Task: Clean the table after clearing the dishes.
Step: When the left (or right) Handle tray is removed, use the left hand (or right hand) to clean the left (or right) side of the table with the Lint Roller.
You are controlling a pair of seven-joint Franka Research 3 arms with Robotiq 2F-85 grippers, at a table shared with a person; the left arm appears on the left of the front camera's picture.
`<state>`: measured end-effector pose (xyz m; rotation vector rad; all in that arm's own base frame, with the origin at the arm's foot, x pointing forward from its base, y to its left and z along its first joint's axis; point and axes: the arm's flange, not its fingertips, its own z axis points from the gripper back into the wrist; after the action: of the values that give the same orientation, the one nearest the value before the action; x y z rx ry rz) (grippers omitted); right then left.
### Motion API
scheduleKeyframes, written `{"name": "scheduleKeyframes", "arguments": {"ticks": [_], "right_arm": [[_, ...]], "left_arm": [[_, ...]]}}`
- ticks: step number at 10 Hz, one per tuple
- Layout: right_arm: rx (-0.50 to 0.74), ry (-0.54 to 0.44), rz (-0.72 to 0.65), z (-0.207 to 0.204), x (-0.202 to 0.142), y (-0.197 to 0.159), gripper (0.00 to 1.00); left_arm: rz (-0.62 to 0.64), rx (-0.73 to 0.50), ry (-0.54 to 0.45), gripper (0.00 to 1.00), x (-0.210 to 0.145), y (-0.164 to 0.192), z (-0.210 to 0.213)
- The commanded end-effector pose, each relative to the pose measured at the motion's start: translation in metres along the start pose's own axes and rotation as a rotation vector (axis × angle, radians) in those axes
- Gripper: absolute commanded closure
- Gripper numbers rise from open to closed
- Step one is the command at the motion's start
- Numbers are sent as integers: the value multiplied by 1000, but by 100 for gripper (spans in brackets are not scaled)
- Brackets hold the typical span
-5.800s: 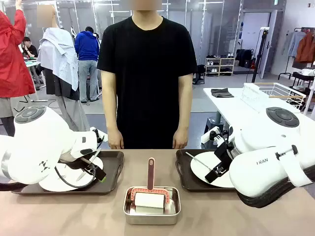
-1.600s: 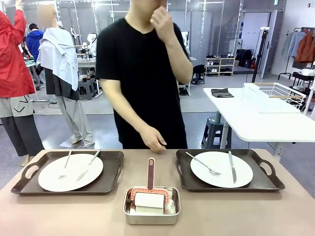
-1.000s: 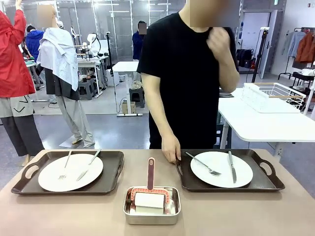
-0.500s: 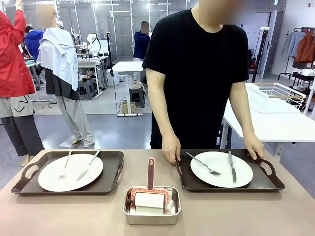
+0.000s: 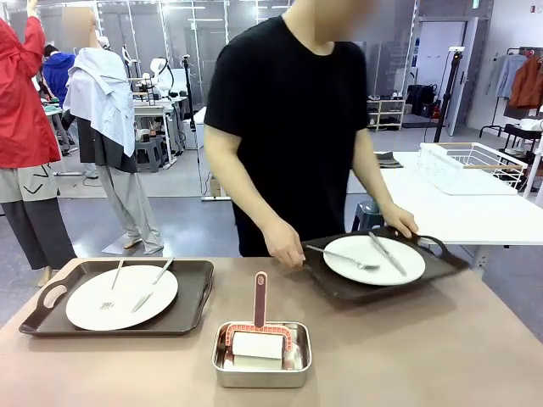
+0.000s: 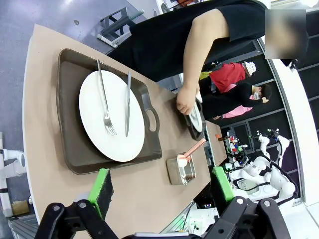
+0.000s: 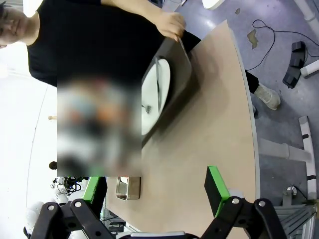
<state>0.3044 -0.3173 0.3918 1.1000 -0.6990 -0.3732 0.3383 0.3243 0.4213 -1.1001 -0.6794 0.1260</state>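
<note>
Two sets of dishes are in view. A white plate (image 5: 85,314) with fork and knife lies on a dark brown tray (image 5: 199,292) at the left of the beige table (image 5: 424,356). A person's hands (image 5: 284,246) hold the other tray (image 5: 339,288), with its plate (image 5: 373,267), lifted and tilted above the table's right side. My left gripper (image 6: 162,186) is open and high over the table, looking down at the left tray (image 6: 70,99). Open too, my right gripper (image 7: 155,191) hangs above the table (image 7: 214,124), well short of the lifted tray (image 7: 179,74).
A small steel pan (image 5: 259,379) holding a red-handled roller (image 5: 260,297) stands at the front middle of the table. Behind on the right, a white table (image 5: 458,212) carries a wire basket (image 5: 475,165). The person stands at the far edge.
The person took the right tray with both hands and has lifted it off the table, tilted. Both arms, seen over the trays earliest, have left the front view.
</note>
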Motion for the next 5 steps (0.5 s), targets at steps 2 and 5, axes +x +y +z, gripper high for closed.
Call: {"name": "scheduleKeyframes", "arguments": {"ticks": [2,5], "right_arm": [[-5,15,5,1,0,1,0],[-5,15,5,1,0,1,0]], "left_arm": [[-13,-10,-2,0,-2,0,3],[-13,-10,-2,0,-2,0,3]]}}
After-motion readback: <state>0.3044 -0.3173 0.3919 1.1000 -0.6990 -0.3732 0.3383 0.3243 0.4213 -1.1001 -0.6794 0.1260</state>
